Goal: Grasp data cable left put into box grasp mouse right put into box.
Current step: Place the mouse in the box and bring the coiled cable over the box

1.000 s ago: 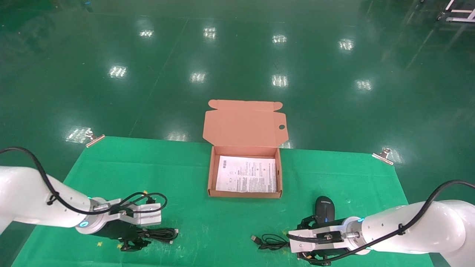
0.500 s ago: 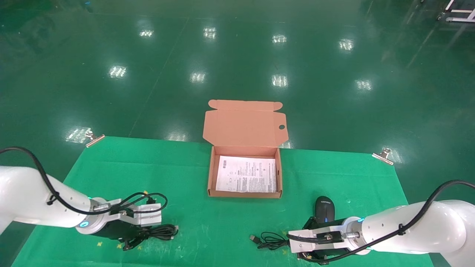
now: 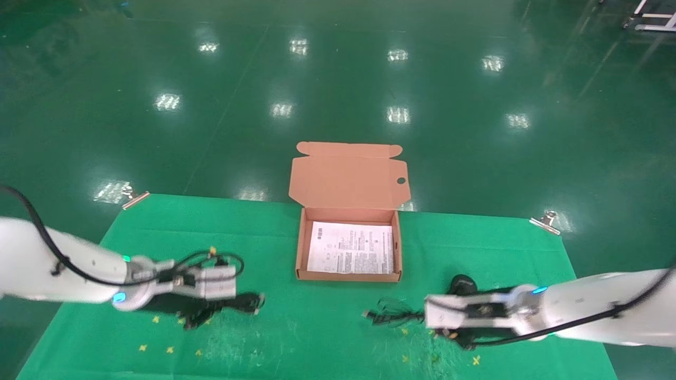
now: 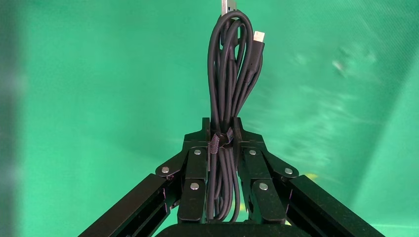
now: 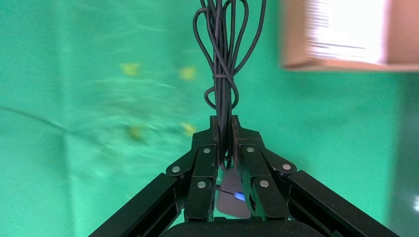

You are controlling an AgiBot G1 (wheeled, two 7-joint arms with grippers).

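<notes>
Here, the thin black data cable bundle (image 4: 227,94) is clamped between the fingers of the left gripper (image 4: 221,133) above the green cloth-covered table (image 3: 317,338), at its near left. At the near right, the right gripper (image 5: 225,129) is closed on the bundled cord of the small black oval mouse (image 5: 232,197). The shallow orange-brown cardboard box (image 3: 301,248) is seen open at the table's far centre, between the 2 arms.

the box (image 3: 349,272) sits at the middle far side of the table (image 3: 296,338), a printed sheet (image 3: 351,254) in it. the data cable (image 3: 232,304) is held up near-left of it in the left gripper, the mouse (image 3: 461,285) is near-right, its cord (image 3: 393,315) toward centre.
</notes>
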